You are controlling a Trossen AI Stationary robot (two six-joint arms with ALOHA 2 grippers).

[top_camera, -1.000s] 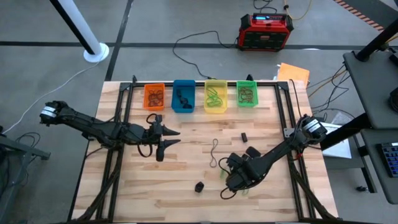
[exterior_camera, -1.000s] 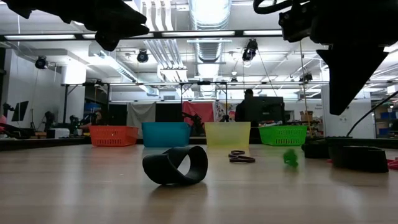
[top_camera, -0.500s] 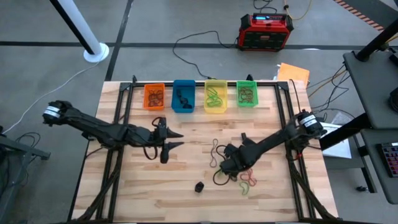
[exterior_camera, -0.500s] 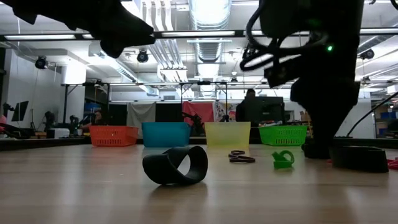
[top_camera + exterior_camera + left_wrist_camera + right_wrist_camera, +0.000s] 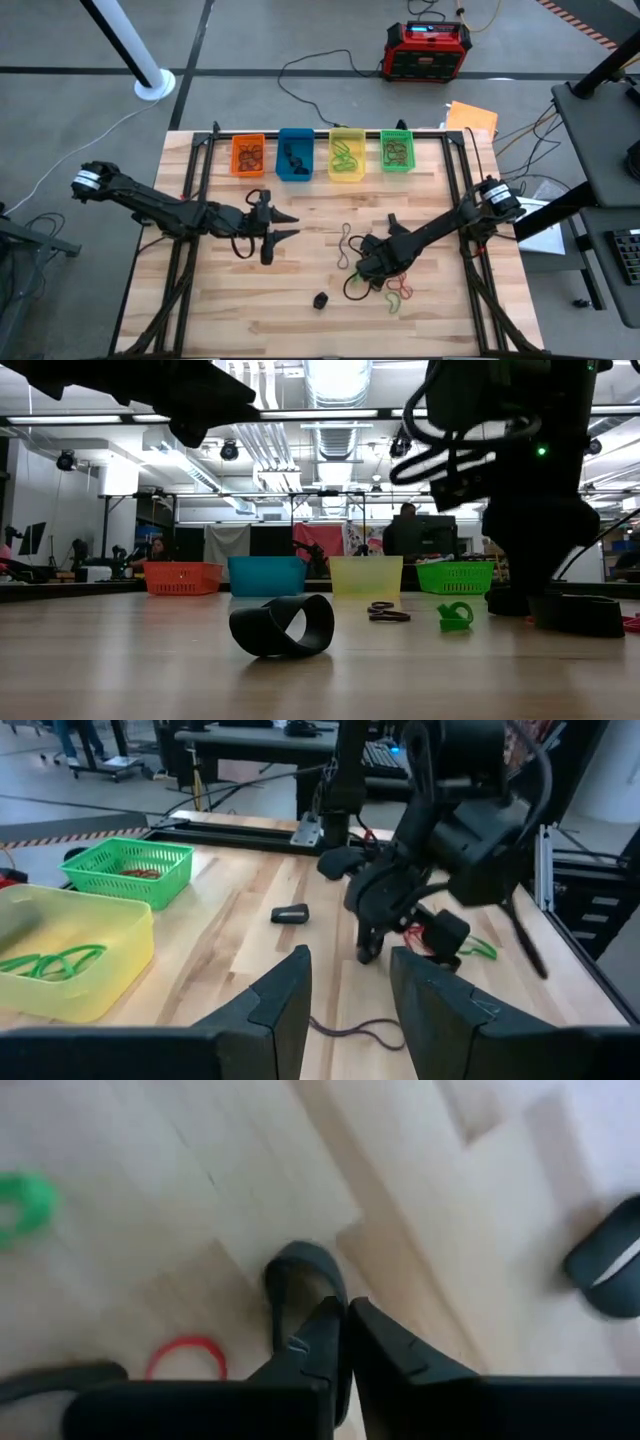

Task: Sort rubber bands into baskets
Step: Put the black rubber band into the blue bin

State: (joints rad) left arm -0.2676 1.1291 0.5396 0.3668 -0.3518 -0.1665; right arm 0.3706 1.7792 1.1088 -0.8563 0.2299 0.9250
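Seen from above, a pale wooden table [image 5: 300, 300] takes up the middle of the frame, with four small plastic baskets [image 5: 248, 156] in orange, blue, yellow and green along its upper edge. Thin loose rubber bands [image 5: 398, 297] lie right of centre, below the right gripper [image 5: 366, 268]; the left gripper [image 5: 278, 225] hovers left of centre, fingers apart. At table height, a green loop [image 5: 455, 615] lies right of centre. The left wrist view shows spread fingers [image 5: 285, 1005]. The right wrist view shows fingers [image 5: 325, 1342] pressed together on a dark band [image 5: 305, 1285]. Such bands look light and floppy, best pinched on a single strand.
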